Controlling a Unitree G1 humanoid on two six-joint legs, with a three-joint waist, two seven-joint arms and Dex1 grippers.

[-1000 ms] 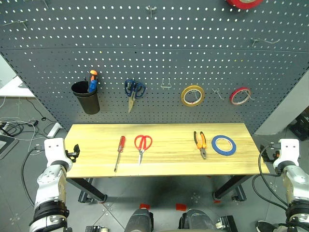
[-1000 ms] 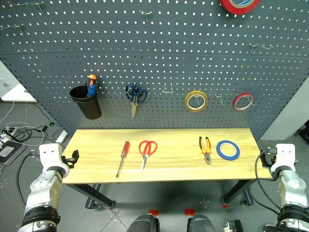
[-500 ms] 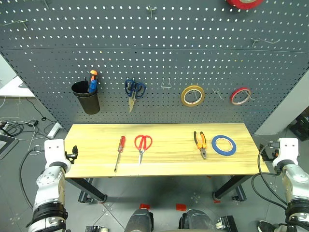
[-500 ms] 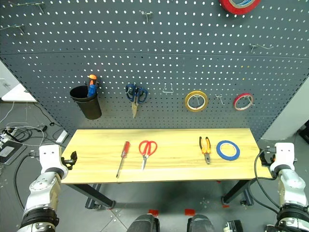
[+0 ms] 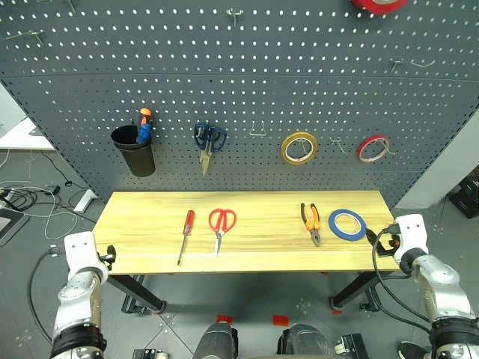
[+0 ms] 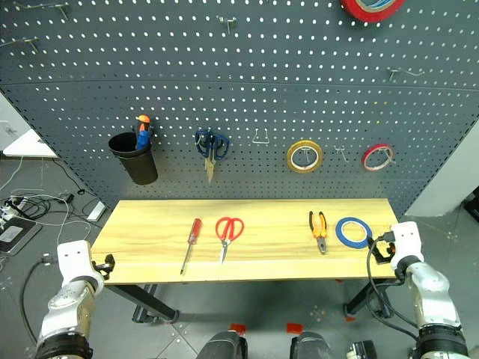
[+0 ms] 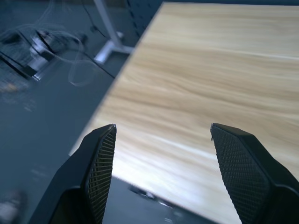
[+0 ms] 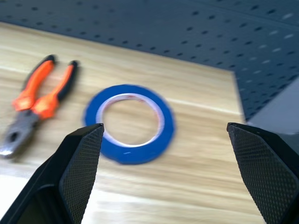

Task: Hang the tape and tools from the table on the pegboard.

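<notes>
The left hand (image 7: 161, 135) is held low, out at the robot's left side. Its two black fingers (image 7: 100, 163) stand wide apart, and nothing is between them. The right hand (image 8: 163, 140) is low at the robot's right side, with a black cable looping off its wrist. Its fingers (image 8: 81, 154) are spread very wide too, and they hold nothing.

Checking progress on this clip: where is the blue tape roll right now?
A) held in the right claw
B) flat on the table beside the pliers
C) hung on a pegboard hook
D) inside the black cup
B: the blue tape roll lies flat on the table, just right of the pliers, with the open right claw short of it.
</notes>
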